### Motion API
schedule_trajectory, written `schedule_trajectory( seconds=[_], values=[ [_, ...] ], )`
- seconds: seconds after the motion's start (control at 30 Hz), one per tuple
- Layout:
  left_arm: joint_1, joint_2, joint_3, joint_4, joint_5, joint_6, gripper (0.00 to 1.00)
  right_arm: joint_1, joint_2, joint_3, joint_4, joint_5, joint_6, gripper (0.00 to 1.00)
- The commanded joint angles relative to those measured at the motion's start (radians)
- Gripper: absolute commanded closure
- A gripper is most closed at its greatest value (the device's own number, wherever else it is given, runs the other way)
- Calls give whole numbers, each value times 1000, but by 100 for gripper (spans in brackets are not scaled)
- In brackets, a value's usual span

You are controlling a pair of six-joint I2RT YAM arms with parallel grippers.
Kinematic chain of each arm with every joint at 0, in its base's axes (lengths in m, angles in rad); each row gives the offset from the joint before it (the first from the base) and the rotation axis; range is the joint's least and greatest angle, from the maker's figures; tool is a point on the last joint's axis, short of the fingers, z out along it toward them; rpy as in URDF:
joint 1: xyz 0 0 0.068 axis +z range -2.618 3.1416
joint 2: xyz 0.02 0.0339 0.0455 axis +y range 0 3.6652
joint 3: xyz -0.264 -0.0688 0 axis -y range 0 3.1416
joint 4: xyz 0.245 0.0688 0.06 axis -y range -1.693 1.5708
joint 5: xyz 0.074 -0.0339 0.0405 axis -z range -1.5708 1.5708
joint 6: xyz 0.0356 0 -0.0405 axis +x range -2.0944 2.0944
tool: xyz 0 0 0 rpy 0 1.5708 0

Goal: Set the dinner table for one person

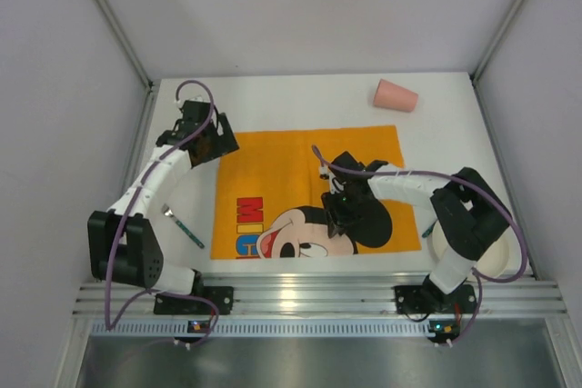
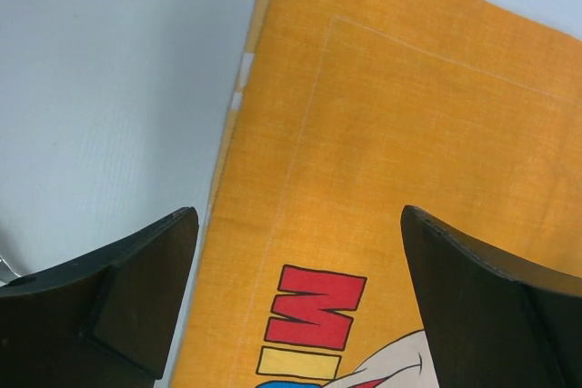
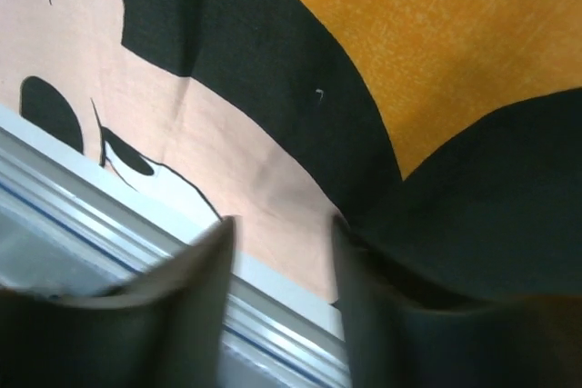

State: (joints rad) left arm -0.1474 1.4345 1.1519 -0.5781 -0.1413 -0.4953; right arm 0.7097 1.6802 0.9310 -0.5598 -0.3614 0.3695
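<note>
While the overhead view takes in the whole dinner table (image 1: 300, 97), each wrist view shows only a small patch of it. From above, the table is a large plain white rectangle filling the space between the grey walls, with a ridged aluminium rail (image 1: 318, 293) along its near edge where the 2 arms are bolted. An orange cloth (image 1: 300, 156) printed with a cartoon mouse lies flat on the table's middle, its near edge close to the rail.

The overhead view shows 4 other things. A pink cup (image 1: 395, 94) lies on its side near the far right corner, well apart from the cloth. A spoon (image 1: 182, 223) with a dark teal handle lies on bare white surface just left of the cloth. A white round dish (image 1: 498, 265), with a second teal handle beside it, is mostly hidden by the right arm.

Seen from its own wrist, the left gripper (image 2: 298, 215) hangs over the cloth's left edge, fingers wide apart and holding nothing. Smooth bare tabletop lies to the left there, and red letters show near the bottom, along with the cloth's stitched border, which the overhead view does not resolve.

Close above the mouse's face near the rail, the right gripper (image 3: 280, 233) has its fingers a narrow gap apart, with nothing between them.
</note>
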Motion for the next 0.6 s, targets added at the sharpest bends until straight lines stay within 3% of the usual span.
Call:
schedule_trajectory(
  seconds=[0.0, 0.1, 0.2, 0.37, 0.57],
  values=[
    [-53, 9, 35, -38, -107, -52, 1, 5, -25, 144, -147, 81, -52, 46],
    [-49, 20, 110, -275, -366, -167, 1, 5, -48, 225, -213, 99, -53, 15],
    [-2, 1, 112, -382, -485, -222, 1, 5, -82, 307, -255, 117, -60, 1],
    [220, -124, -77, -346, -281, -198, 1, 5, -80, 322, -287, 121, -78, 0],
    [376, -206, -270, -264, -167, -187, 2, 7, -48, 308, -304, 107, -107, 0]
  ],
)
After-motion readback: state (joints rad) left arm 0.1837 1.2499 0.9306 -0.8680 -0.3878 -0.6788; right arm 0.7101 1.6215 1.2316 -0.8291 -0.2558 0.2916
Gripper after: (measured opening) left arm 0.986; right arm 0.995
